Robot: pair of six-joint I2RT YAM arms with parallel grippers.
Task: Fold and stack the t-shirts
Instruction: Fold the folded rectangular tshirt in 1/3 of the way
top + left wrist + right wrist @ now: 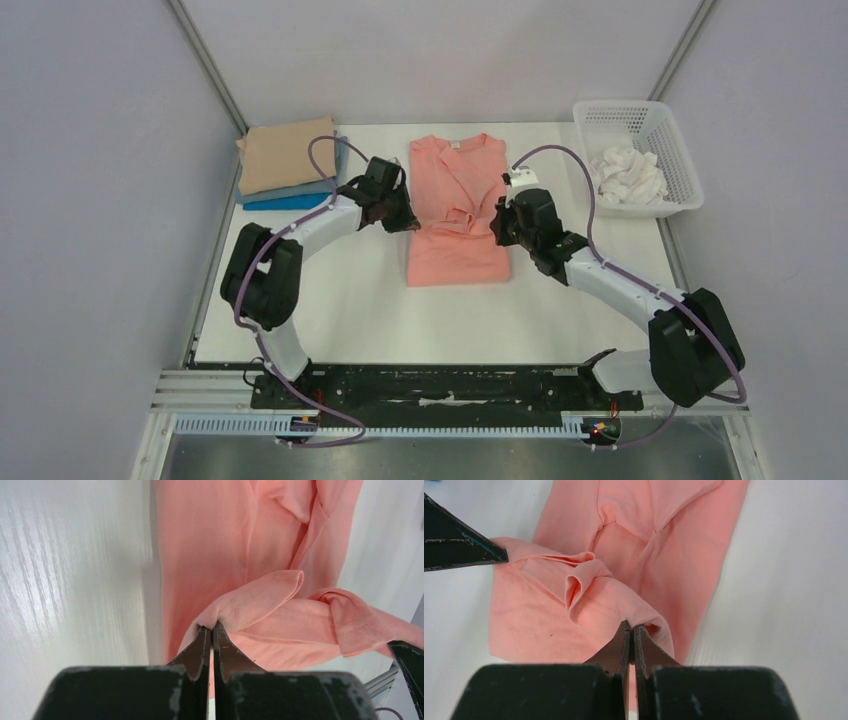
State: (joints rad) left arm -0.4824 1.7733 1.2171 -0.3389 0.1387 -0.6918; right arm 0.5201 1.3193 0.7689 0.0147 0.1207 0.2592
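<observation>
The left gripper (211, 626) is pressed shut on a raised fold of the salmon-pink shirt (458, 258), and the right gripper (631, 624) is pinched on the fold's opposite end. The shirt's long axis is laid straight ahead of both fingertips, collar farthest. The folded stack (285, 160) is found outboard of the left gripper, which is nearer to it. Outboard of the right gripper, the mesh basket (690, 190) is filled with what seems to be white cloth (627, 175).

The top camera looks down from above and behind the arm bases (440, 385), taking in the whole counter (330, 320) out to its far edge. Each wrist camera sits close behind its own hand, the left hand (211, 630) facing right across the salmon-pink shirt (455, 255) and the right hand (631, 627) apparently facing left. All three views share that shirt's middle, and each wrist view catches the other hand's tip.
</observation>
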